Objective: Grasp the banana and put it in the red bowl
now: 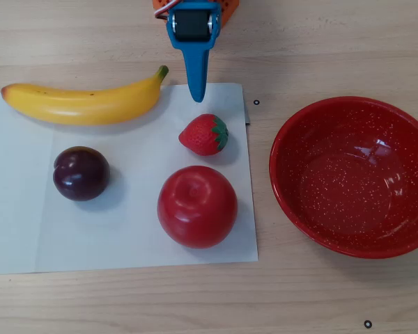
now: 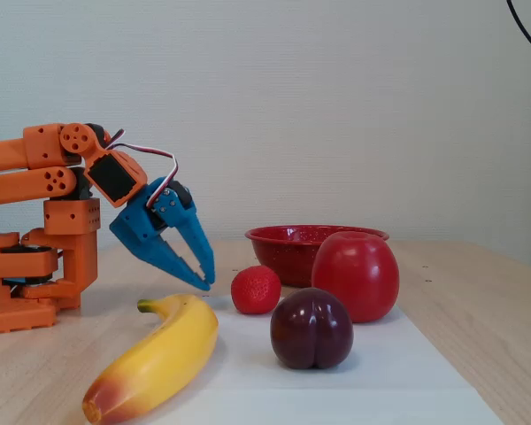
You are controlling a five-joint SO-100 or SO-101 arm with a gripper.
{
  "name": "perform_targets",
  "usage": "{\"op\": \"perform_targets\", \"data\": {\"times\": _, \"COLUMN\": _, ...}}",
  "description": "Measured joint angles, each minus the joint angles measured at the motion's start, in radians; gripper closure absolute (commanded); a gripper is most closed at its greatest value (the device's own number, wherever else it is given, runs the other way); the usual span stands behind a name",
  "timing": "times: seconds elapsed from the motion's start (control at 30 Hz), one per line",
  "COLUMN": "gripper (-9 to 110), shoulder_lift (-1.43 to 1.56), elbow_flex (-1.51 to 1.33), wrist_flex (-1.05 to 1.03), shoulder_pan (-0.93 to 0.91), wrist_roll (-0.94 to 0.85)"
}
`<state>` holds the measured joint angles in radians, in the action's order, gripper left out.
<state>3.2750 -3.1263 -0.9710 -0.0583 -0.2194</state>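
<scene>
The yellow banana (image 1: 83, 104) lies across the far left of a white sheet, with its greenish stem pointing at the arm; in the fixed view the banana (image 2: 159, 359) is in the front left. The red speckled bowl (image 1: 355, 177) stands empty on the bare table at the right of the overhead view, and behind the apple in the fixed view (image 2: 288, 243). My blue gripper (image 1: 196, 96) is shut and empty. It hangs just above the sheet's far edge, right of the banana's stem, with its tips pointing down in the fixed view (image 2: 206, 282).
On the white sheet (image 1: 28, 229) are a strawberry (image 1: 204, 134) just in front of the gripper, a red apple (image 1: 197, 206) and a dark plum (image 1: 81, 173). The orange arm base (image 2: 35, 266) stands at the left of the fixed view.
</scene>
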Motion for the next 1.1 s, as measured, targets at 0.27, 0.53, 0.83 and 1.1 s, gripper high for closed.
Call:
{"op": "perform_targets", "data": {"times": 0.27, "gripper": 101, "shoulder_lift": -0.077, "elbow_flex": 0.092, "wrist_flex": -0.08, "shoulder_pan": 0.002, "wrist_roll": 0.008}}
{"op": "perform_targets", "data": {"times": 0.53, "gripper": 101, "shoulder_lift": -0.287, "elbow_flex": 0.371, "wrist_flex": -0.186, "shoulder_pan": 0.029, "wrist_roll": 0.055}}
{"op": "perform_targets", "data": {"times": 0.83, "gripper": 101, "shoulder_lift": -0.52, "elbow_flex": 0.719, "wrist_flex": -0.442, "shoulder_pan": 0.112, "wrist_roll": 0.161}}
{"op": "perform_targets", "data": {"times": 1.1, "gripper": 100, "shoulder_lift": -0.799, "elbow_flex": 1.029, "wrist_flex": -0.641, "shoulder_pan": 0.213, "wrist_roll": 0.199}}
